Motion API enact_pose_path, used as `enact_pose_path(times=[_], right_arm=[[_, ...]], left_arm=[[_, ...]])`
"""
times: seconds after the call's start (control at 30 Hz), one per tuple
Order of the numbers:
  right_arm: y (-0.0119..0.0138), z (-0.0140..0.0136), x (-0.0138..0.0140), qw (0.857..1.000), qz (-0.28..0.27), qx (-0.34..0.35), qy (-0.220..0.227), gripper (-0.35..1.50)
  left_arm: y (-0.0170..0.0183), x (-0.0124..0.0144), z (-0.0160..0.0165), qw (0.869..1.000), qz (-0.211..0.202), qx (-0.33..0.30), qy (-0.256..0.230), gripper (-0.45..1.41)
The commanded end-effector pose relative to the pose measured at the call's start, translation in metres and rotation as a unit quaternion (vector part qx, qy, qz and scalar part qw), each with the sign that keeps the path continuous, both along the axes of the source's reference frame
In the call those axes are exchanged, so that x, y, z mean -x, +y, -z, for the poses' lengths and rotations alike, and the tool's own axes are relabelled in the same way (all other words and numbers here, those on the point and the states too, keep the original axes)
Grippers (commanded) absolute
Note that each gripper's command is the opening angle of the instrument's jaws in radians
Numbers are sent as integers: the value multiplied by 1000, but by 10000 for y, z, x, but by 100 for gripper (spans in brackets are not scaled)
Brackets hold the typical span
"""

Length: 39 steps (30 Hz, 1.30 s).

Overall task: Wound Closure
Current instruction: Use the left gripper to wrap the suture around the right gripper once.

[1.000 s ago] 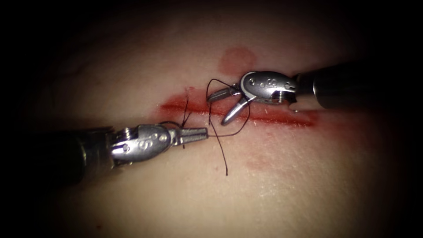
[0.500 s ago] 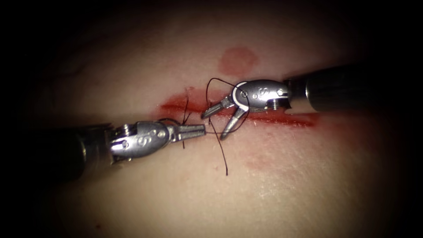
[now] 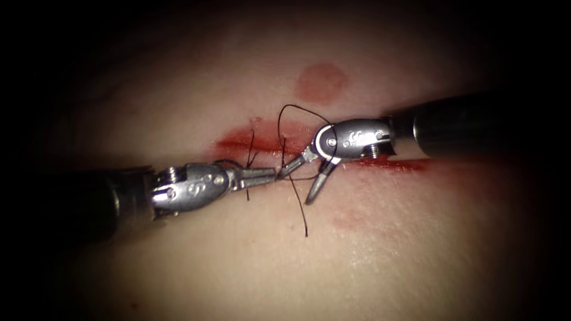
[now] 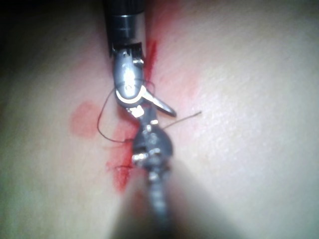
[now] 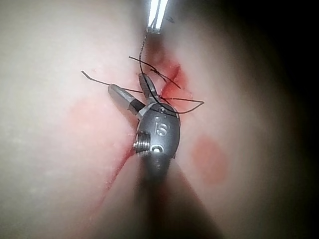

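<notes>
Pale tissue (image 3: 250,261) makes up the whole ground, with a cut (image 3: 267,142) running left to right across it, its edges wet with red fluid (image 3: 386,163); a round reddish spot (image 3: 321,82) sits above the cut. Dark thread (image 3: 297,110) rises from the cut in a loop that arcs over to the right tool's wrist, and a loose tail (image 3: 300,208) trails down onto the tissue below the cut. Short thread ends (image 3: 250,148) stand up from the cut further left. No needle can be made out.

Left pincer (image 3: 270,174) lies just below the cut, its jaws together; thread runs at its tip, so it appears clamped on the thread, though the grip itself is too small to confirm. Right pincer (image 3: 297,181) comes in across the cut with jaws spread apart, one jaw nearly touching the left tip, the other angled down over the tissue, holding nothing. The right wrist view (image 5: 132,92) shows the same spread jaws with thread draped across the tool.
</notes>
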State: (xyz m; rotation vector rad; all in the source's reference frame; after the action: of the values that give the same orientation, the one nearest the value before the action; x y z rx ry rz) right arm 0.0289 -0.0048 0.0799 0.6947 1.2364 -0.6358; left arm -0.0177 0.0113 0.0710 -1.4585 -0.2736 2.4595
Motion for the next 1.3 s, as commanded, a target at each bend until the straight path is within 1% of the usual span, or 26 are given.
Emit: enact_pose_path(times=[0.03,0.23,0.37,0.43,0.53,0.63,0.8,0.9,0.97,1.13,1.2,1.3], right_arm=[[-8,-4,-8,1000,8,6,-6,77],[-20,3,-12,1000,16,8,-1,77],[-22,3,-13,1000,19,10,-1,77],[-20,3,-13,1000,19,12,-4,77],[-11,0,-11,999,13,29,-19,77],[4,-5,-7,999,-13,43,-29,76],[25,-9,7,996,-53,58,-44,77],[36,-6,12,994,-83,52,-43,77],[43,0,14,992,-112,40,-39,72],[47,17,11,988,-152,6,-36,71],[46,20,9,987,-156,-3,-37,71],[42,23,8,986,-163,-22,-23,71]], left_arm=[[-3,6,-7,1000,-1,0,0,-45],[-4,5,-7,1000,-1,-3,1,-45],[-4,6,-7,1000,-1,-3,1,-45],[-5,6,-7,1000,-1,-2,1,-45],[-7,4,-6,1000,-2,-2,1,-45],[-11,-1,-4,1000,-3,-5,0,-45],[-16,-8,-2,1000,-5,-7,-2,-45],[-16,-12,-2,1000,-5,-6,-1,-45],[-15,-11,-4,1000,-5,-5,0,-45],[-15,-1,-10,1000,-1,-3,3,-45],[-16,4,-12,1000,2,-2,5,-45],[-16,11,-17,1000,3,-1,5,-45]])
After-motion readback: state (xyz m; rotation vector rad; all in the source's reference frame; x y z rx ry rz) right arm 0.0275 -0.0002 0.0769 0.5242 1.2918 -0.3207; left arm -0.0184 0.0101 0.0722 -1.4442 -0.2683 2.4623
